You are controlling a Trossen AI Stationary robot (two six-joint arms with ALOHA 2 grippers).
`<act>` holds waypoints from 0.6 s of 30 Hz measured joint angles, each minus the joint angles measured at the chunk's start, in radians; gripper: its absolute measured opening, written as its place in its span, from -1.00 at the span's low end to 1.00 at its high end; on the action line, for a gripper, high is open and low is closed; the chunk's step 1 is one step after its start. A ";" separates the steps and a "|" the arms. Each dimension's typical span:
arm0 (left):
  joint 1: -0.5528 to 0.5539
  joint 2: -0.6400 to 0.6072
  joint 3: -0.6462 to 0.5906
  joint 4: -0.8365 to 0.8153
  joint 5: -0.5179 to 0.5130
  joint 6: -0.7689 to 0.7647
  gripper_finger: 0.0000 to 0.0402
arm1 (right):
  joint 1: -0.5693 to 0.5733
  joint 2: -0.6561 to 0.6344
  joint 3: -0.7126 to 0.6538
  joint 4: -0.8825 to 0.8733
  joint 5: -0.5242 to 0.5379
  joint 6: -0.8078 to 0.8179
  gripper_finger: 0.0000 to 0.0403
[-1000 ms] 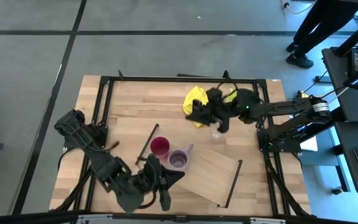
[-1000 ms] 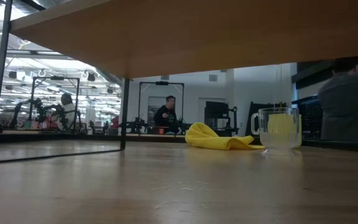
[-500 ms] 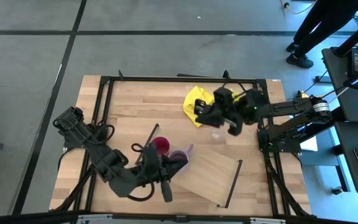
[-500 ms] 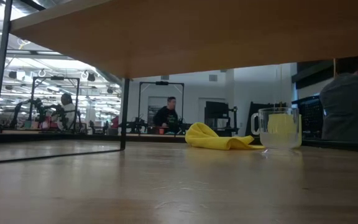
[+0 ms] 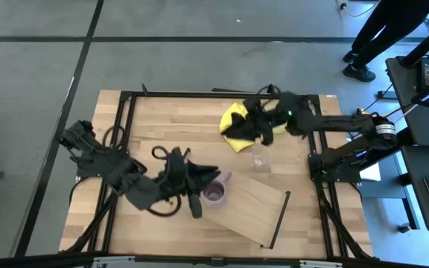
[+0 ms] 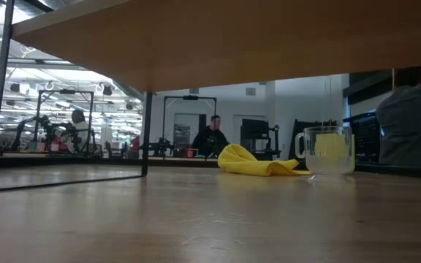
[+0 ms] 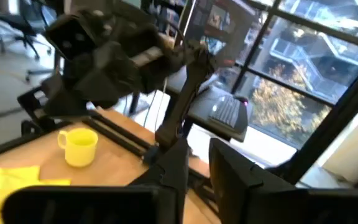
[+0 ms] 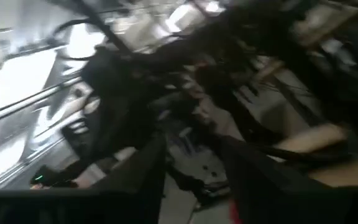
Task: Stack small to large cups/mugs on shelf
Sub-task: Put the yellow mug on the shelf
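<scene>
Left end effector (image 5: 199, 179) now over red cup.

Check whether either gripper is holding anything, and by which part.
Neither is. The left gripper hangs above the purple mug, the right gripper over the yellow cloth; no hold shows in either.

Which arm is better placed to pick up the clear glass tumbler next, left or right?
Probably the right. In the high view the right gripper hovers over the yellow cloth, just beside the clear glass tumbler. The left gripper is high above the purple mug on the shelf, farther away.
</scene>
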 joint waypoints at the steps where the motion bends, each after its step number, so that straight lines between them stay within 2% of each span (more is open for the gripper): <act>1: 0.009 -0.013 0.000 -0.033 0.016 -0.015 -0.66 | -0.041 -0.009 0.000 -0.051 -0.006 0.000 -0.17; 4: 0.029 -0.043 0.000 -0.123 0.042 -0.046 -0.58 | -0.178 -0.039 0.004 -0.209 0.001 -0.036 -0.14; 7: 0.038 -0.064 0.000 -0.208 0.052 -0.073 -0.55 | -0.312 -0.076 0.056 -0.507 0.046 -0.196 -0.18; 11: 0.041 -0.095 0.000 -0.368 0.054 -0.155 -0.55 | -0.433 -0.088 0.224 -1.070 0.277 -0.516 -0.27; 13: 0.041 -0.107 0.000 -0.475 0.053 -0.212 -0.55 | -0.458 -0.078 0.304 -1.296 0.399 -0.610 -0.29; 18: 0.066 -0.139 0.000 -0.767 0.074 -0.367 -0.55 | -0.492 -0.067 0.371 -1.602 0.542 -0.581 -0.27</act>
